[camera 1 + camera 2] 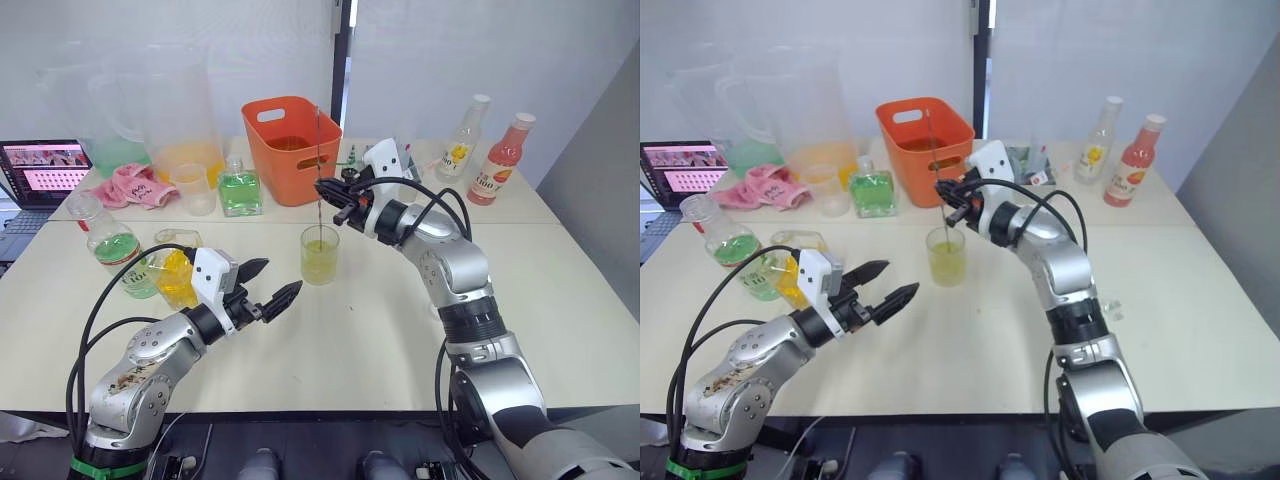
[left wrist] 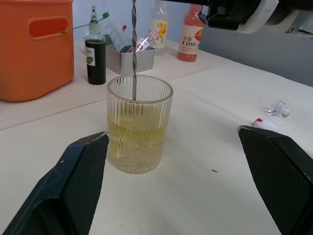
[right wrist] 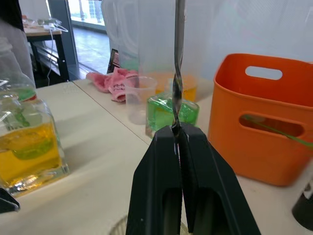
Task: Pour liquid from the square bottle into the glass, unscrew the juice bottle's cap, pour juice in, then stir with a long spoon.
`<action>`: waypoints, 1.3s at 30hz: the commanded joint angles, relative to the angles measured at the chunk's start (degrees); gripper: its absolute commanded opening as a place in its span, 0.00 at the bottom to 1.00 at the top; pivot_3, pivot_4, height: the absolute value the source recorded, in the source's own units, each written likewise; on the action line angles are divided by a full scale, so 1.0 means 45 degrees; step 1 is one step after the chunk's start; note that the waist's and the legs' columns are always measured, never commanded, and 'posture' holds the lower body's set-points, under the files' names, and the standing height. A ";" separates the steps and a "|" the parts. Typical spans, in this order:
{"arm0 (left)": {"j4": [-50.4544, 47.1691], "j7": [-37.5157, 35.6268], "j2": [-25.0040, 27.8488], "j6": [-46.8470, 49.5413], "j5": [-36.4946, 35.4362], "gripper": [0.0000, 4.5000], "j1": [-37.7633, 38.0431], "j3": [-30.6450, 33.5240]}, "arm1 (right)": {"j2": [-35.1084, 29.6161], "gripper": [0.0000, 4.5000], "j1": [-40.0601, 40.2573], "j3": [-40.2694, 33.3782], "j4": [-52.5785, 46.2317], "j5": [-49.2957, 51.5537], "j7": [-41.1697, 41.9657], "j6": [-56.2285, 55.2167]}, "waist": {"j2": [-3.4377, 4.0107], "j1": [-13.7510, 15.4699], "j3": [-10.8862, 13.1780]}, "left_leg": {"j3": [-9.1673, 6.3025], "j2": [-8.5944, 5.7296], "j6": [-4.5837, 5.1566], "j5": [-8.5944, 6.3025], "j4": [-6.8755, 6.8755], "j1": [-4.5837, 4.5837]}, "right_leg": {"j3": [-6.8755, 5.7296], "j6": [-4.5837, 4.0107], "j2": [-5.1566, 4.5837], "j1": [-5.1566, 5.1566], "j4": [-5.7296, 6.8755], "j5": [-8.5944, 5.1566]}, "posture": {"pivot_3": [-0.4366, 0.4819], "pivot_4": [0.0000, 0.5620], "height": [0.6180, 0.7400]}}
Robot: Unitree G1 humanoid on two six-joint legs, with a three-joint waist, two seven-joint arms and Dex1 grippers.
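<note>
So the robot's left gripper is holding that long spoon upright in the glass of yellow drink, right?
Not quite: it is the right gripper that is shut on the long spoon, standing upright in the glass of yellow drink. The left eye view shows this; the left gripper hangs open beside the glass, holding nothing.

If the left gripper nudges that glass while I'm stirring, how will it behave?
The glass is only about half full, with a broad base, so it would probably slide rather than tip. Its ribbed wall should grip fairly well. The spoon standing in it, held by the right gripper, could lever the rim.
</note>
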 commanded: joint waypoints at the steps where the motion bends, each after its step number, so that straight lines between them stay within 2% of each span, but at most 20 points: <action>1: -0.0621 0.0064 0.0002 -0.0027 -0.0174 0.99 -0.0171 0.0095 | -0.0373 0.00 -0.0019 -0.0210 -0.1124 0.0403 0.0591 0.0277 | 0.0000 -0.0005 0.0000 | 0.0000 0.0000 0.0000 0.0000 0.0000 0.0001 | 0.0000 0.0000 0.0000 0.0000 0.0000 0.0000 | 0.48 0.27 0.99; 8: -0.0617 0.0011 0.0045 -0.0058 -0.0216 0.99 -0.0095 0.0155 | -0.0124 0.00 0.0157 -0.0163 -0.2123 0.0952 0.0791 0.1174 | 0.0000 -0.0065 0.0000 | -0.0003 0.0001 0.0000 0.0000 -0.0006 0.0005 | 0.0000 0.0000 0.0001 -0.0001 0.0004 0.0000 | 0.48 0.27 0.99; 14: -0.0545 -0.0085 0.0085 -0.0116 -0.0200 0.99 -0.0082 0.0177 | 0.0660 0.00 -0.0021 -0.0495 -0.1033 0.0723 0.0353 -0.0298 | 0.0000 -0.0049 0.0000 | -0.0003 0.0001 0.0000 0.0000 -0.0004 0.0004 | 0.0000 0.0000 0.0001 -0.0001 0.0004 0.0000 | 0.48 0.27 0.99; 19: -0.0515 -0.0106 0.0073 -0.0156 -0.0182 0.99 -0.0080 0.0215 | 0.0224 0.00 0.0126 -0.0447 -0.0359 0.0312 0.0284 -0.0626 | 0.0000 0.0027 0.0000 | 0.0000 -0.0001 -0.0002 0.0001 0.0002 -0.0001 | 0.0000 0.0000 -0.0001 0.0003 -0.0001 0.0000 | 0.48 0.27 0.99; 25: -0.0582 -0.0096 0.0079 -0.0142 -0.0202 0.99 0.0006 0.0251 | -0.0313 0.00 0.0408 -0.0304 -0.1297 0.0686 0.0721 0.0327 | 0.0000 0.0000 0.0000 | -0.0002 -0.0001 -0.0003 0.0002 -0.0005 0.0002 | 0.0000 0.0000 -0.0001 0.0000 0.0001 0.0000 | 0.48 0.27 0.99; 29: -0.0642 -0.0054 0.0075 -0.0090 -0.0235 0.99 0.0073 0.0273 | -0.0059 0.00 0.0501 -0.0036 -0.2498 0.1346 0.1019 0.1296 | 0.0001 -0.0079 0.0000 | -0.0003 0.0000 -0.0002 0.0002 -0.0006 0.0003 | 0.0000 0.0000 -0.0001 -0.0004 0.0004 0.0000 | 0.48 0.27 0.99; 39: -0.0795 0.0112 0.0053 0.0019 -0.0272 0.99 0.0014 0.0224 | 0.0422 0.00 0.0095 -0.0324 -0.1707 0.0994 0.0454 0.0677 | 0.0001 -0.0055 0.0000 | -0.0003 0.0000 -0.0003 0.0002 -0.0005 0.0002 | 0.0000 -0.0001 0.0000 -0.0002 0.0005 0.0001 | 0.48 0.27 0.99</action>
